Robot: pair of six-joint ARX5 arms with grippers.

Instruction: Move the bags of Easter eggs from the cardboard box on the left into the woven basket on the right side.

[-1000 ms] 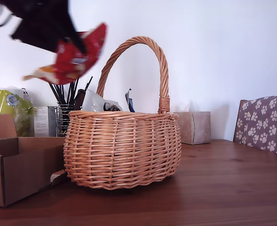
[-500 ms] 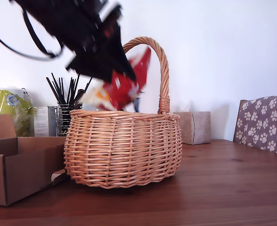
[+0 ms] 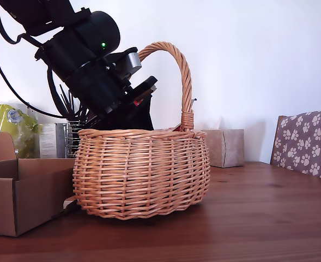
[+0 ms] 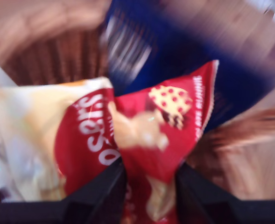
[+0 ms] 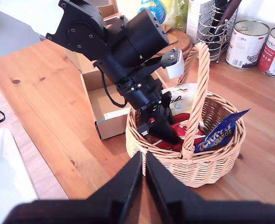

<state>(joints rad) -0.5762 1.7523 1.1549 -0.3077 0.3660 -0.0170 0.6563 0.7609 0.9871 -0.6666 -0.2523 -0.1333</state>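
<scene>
my first gripper [image 4: 149, 175] has come down into the woven basket [image 3: 141, 172]: a second ago it was high at the exterior view's left with the red-yellow bag [image 4: 142, 135] swinging in the air, half a second ago it was passing under the handle, and now it is sunk below the rim. its jaws are still clamped on the lower edge of that bag, as the first wrist view shows, with the crinkled packet bunched between the two black fingers. the bag is now inside the basket, lying against the dark blue bag [image 5: 220, 134] and just beside the white bag [image 5: 181, 99].

my second gripper [image 5: 143, 179] hangs above the table in front of the basket, jaws pressed together with nothing between them.

the cardboard box [image 5: 102, 105] sits touching the basket on the exterior view's left, and the part of its floor that shows looks bare; the rest is hidden behind the arm. so i judge the carry is done and only the release is left: open the jaws, then lift straight out without snagging the handle.
</scene>
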